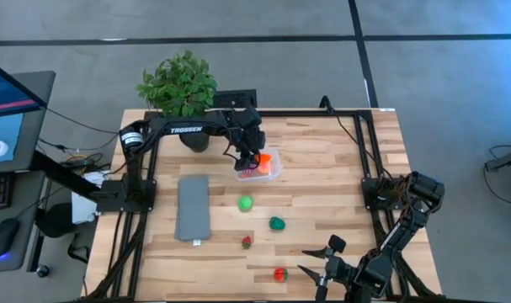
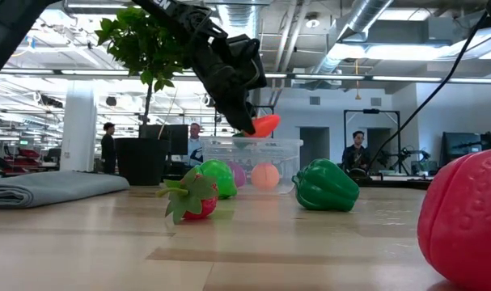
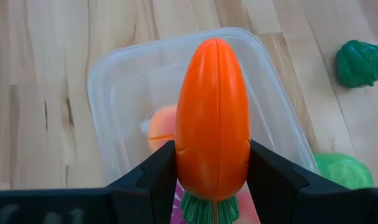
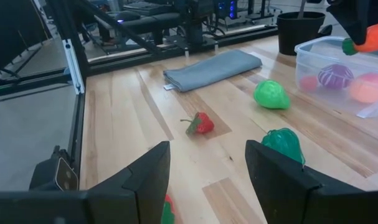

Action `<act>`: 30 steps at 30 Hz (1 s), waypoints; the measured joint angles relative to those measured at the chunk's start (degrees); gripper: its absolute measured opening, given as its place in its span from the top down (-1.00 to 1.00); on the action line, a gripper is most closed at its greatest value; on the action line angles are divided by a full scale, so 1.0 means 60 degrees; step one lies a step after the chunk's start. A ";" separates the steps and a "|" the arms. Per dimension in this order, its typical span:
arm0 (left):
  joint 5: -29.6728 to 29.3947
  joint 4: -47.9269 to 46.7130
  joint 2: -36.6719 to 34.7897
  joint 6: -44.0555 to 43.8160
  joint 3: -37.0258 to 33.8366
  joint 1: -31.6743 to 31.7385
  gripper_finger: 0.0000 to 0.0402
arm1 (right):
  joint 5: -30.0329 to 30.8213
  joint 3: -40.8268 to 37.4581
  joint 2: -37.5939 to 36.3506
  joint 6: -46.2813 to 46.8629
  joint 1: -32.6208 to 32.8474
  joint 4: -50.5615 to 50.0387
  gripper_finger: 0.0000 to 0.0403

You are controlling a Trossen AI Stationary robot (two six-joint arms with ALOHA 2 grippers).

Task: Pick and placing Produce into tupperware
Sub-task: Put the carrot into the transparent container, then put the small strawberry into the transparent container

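My left gripper (image 1: 248, 160) is shut on an orange toy carrot (image 3: 212, 106) just above the clear tupperware (image 1: 270, 167), which stands on the table at the far middle. The tub (image 3: 114, 93) holds a peach piece (image 3: 160, 130) and a purple one (image 4: 335, 76). On the table lie a light green piece (image 1: 246, 203), a dark green pepper (image 1: 277, 224), a small strawberry (image 1: 247, 242) and a red piece (image 1: 279, 273). My right gripper (image 1: 310, 261) is open and empty near the near edge, beside the red piece. My left gripper pinches the carrot's thick end (image 3: 204, 177), just above its green leaf stub, between its two fingers (image 3: 154, 174). The fingers come from above, slanting down. The carrot sticks out forward past the fingertips, lifted clear over the tub, its tip (image 2: 273, 121) tilted slightly up.
A folded grey cloth (image 1: 193, 207) lies left of the produce. A potted plant (image 1: 181, 88) stands at the far edge behind the left arm. People stand in the room beyond the table (image 2: 194, 139). Bare wood lies right of the tub.
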 joint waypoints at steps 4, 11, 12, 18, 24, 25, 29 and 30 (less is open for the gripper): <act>-0.0208 -0.0121 0.0000 0.0000 0.0000 -0.0105 0.24 | -0.0004 0.0000 0.0000 0.0000 0.0000 0.0002 -0.16; -0.0294 -0.0205 0.0000 -0.0004 0.0000 -0.0254 0.24 | -0.0004 0.0000 0.0000 0.0004 0.0000 0.0032 -0.16; -0.0301 -0.0205 0.0000 -0.0004 0.0000 -0.0270 0.24 | -0.0004 0.0000 0.0000 0.0004 0.0000 0.0040 -0.16; -0.0564 -0.0272 0.0000 -0.0007 0.0000 -0.0352 0.17 | -0.0015 0.0000 0.0000 0.0073 0.0000 0.0033 -0.16; -0.0580 -0.0302 0.0000 -0.0007 0.0000 -0.0359 0.06 | -0.0015 0.0000 0.0000 0.0073 0.0000 0.0029 -0.16; -0.0591 -0.0303 0.0000 -0.0007 0.0000 -0.0359 0.05 | -0.0015 0.0000 0.0000 0.0073 0.0000 0.0029 -0.16; -0.0597 -0.0307 0.0000 0.0001 0.0000 -0.0359 0.04 | -0.0015 0.0000 0.0000 0.0075 0.0000 0.0029 -0.16; -0.0597 -0.0305 0.0000 0.0018 0.0000 -0.0359 0.04 | -0.0015 0.0000 0.0000 0.0075 0.0000 0.0029 -0.16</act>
